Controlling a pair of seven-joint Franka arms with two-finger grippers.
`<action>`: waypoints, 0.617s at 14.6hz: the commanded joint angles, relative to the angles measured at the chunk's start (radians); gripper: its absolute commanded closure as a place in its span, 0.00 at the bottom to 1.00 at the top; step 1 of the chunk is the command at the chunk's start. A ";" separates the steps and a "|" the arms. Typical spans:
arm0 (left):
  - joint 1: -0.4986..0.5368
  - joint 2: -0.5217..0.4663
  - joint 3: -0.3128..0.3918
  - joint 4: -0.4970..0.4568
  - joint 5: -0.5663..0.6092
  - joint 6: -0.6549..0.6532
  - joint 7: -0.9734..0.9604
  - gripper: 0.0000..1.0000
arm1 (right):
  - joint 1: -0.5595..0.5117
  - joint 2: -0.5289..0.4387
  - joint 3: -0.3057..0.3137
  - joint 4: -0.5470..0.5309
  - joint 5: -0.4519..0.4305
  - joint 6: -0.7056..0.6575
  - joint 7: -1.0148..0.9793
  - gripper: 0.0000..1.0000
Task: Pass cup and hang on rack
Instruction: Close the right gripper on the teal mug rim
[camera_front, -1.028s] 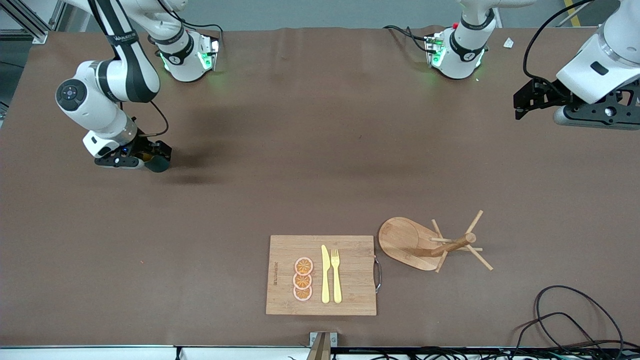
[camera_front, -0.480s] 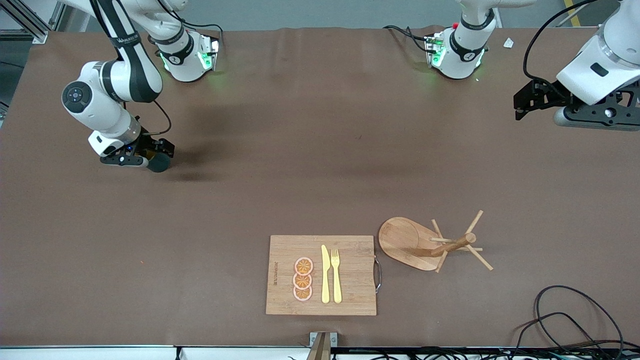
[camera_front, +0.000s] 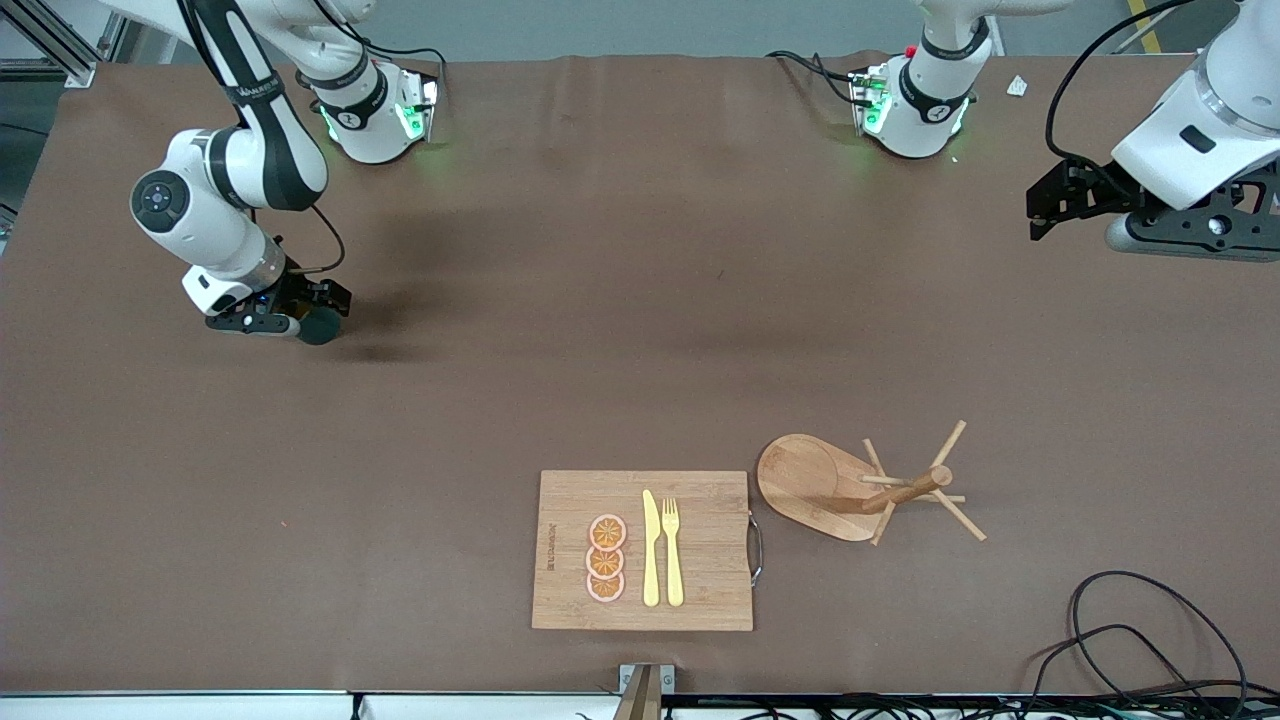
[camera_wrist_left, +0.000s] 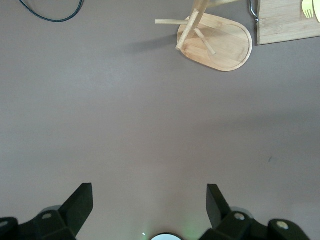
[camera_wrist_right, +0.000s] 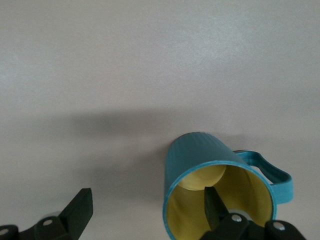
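The dark teal cup (camera_front: 321, 327) with a yellowish inside stands on the table at the right arm's end. My right gripper (camera_front: 310, 311) is low at the cup and open. In the right wrist view one fingertip (camera_wrist_right: 214, 204) sits inside the cup's mouth (camera_wrist_right: 220, 187). The other fingertip is well outside it, so the right gripper (camera_wrist_right: 148, 209) straddles one wall. The cup's handle (camera_wrist_right: 270, 172) points away from the jaws. The wooden rack (camera_front: 850, 488) stands nearer the front camera, toward the left arm's end, and shows in the left wrist view (camera_wrist_left: 215, 37). My left gripper (camera_front: 1040, 212) waits open and empty in the air (camera_wrist_left: 150, 206).
A bamboo cutting board (camera_front: 700, 590) with a yellow knife (camera_front: 651, 550), a yellow fork (camera_front: 672, 550) and several orange slices (camera_front: 606, 558) lies beside the rack's base. Black cables (camera_front: 1150, 640) lie at the front corner by the left arm's end.
The right arm has shifted slightly toward the table's middle, bringing its gripper closer onto the cup. The cup and the left arm have not moved.
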 joint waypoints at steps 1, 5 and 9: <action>0.000 0.012 -0.003 0.025 0.006 -0.009 0.013 0.00 | -0.037 0.019 0.008 -0.014 0.005 0.026 -0.019 0.14; -0.001 0.012 -0.003 0.026 0.008 -0.009 0.015 0.00 | -0.049 0.021 0.008 -0.014 0.006 0.024 -0.017 0.47; -0.001 0.013 -0.003 0.026 0.008 -0.008 0.015 0.00 | -0.054 0.017 0.010 -0.013 0.006 0.013 -0.016 0.87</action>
